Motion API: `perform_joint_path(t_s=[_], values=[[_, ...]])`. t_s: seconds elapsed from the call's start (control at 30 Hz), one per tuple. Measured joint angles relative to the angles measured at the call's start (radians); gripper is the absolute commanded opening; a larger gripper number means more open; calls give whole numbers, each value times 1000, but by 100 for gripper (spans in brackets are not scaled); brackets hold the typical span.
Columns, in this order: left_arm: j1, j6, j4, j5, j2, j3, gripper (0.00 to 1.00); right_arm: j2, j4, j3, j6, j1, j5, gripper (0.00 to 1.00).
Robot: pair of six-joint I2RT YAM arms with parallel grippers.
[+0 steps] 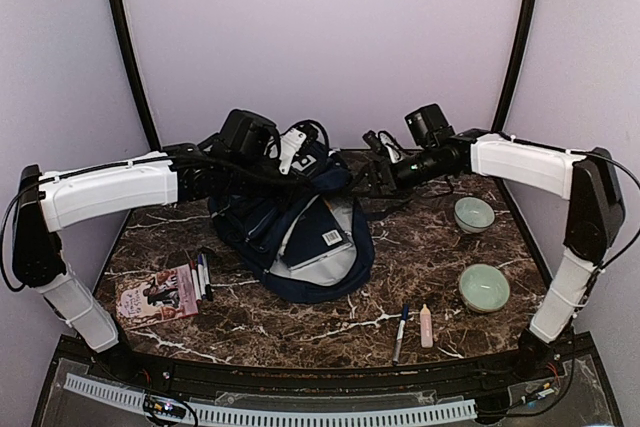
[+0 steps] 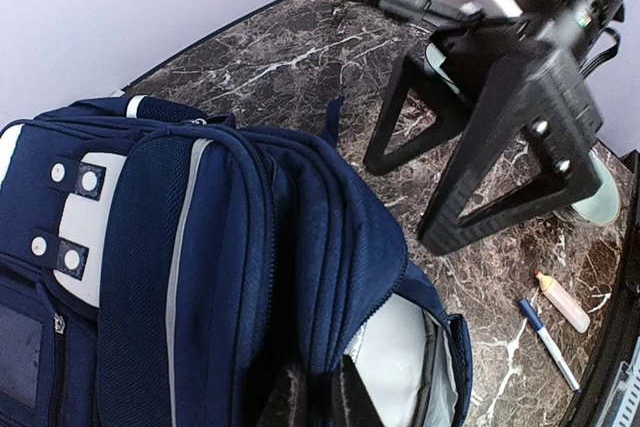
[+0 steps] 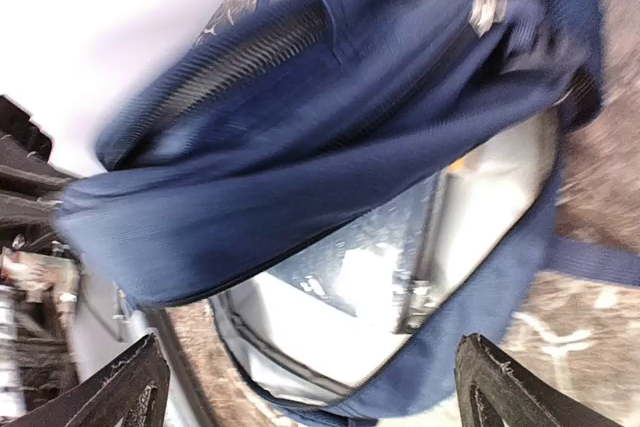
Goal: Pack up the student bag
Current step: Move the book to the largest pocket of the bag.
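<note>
Grippers, top view: the right gripper (image 1: 372,169) has its jaws spread wide with nothing between them. The left gripper (image 1: 308,175) is sunk in fabric, so its grip cannot be read from here.
Bag, top view: the student bag (image 1: 250,222) lies under and just beside both tools. Its mouth gapes toward the arms' bases, and a flat item (image 1: 325,242) with a barcode label shows inside.
Loose things, top view: a pen (image 1: 401,332) and a pink tube (image 1: 426,326) lie on the table (image 1: 250,322), well back from the right gripper toward that arm's base. A book sits back by the left arm's base.
Left gripper, left wrist view: the left gripper (image 2: 315,397) is pinched almost fully closed on a fold of the bag's rim at the zip edge. Pale lining opens just beside its fingers.
Right gripper, left wrist view: it hangs across from the left tool over bare marble, apart from the bag, spread and empty.
Right gripper, right wrist view: one fingertip (image 3: 130,387) sits at each bottom corner of the view, far apart, with nothing held. The bag fills the view ahead, blurred, with its pale-lined opening nearest the tips.
Step in hand, as a judgement: fetch the next loose thing.
Doing it well: the left gripper should hold the rim high and steady so the mouth stays wide. The right should clear the zip edge without snagging it, and its jaws should be spread before it descends on the pen or the tube.
</note>
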Motion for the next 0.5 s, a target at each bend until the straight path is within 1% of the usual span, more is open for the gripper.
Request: perform_joint_path(t_s=[0.13, 0.2, 0.33, 0.4, 0.47, 0.5], values=[[-1, 0, 14, -7, -9, -17, 0, -90, -49, 0, -124, 0, 145, 100], [-1, 0, 16, -8, -13, -21, 0, -117, -58, -6, -214, 0, 261, 100], [-1, 0, 18, -10, -14, -23, 0, -159, 27, -125, -397, 0, 499, 99], [-1, 0, 21, -13, -14, -24, 0, -142, 40, -168, -479, -5, 542, 94], [-1, 0, 27, -18, -14, -27, 0, -125, 44, -205, -560, -8, 532, 86], [-1, 0, 29, -19, -14, -27, 0, -124, 48, -227, -600, -5, 513, 81]])
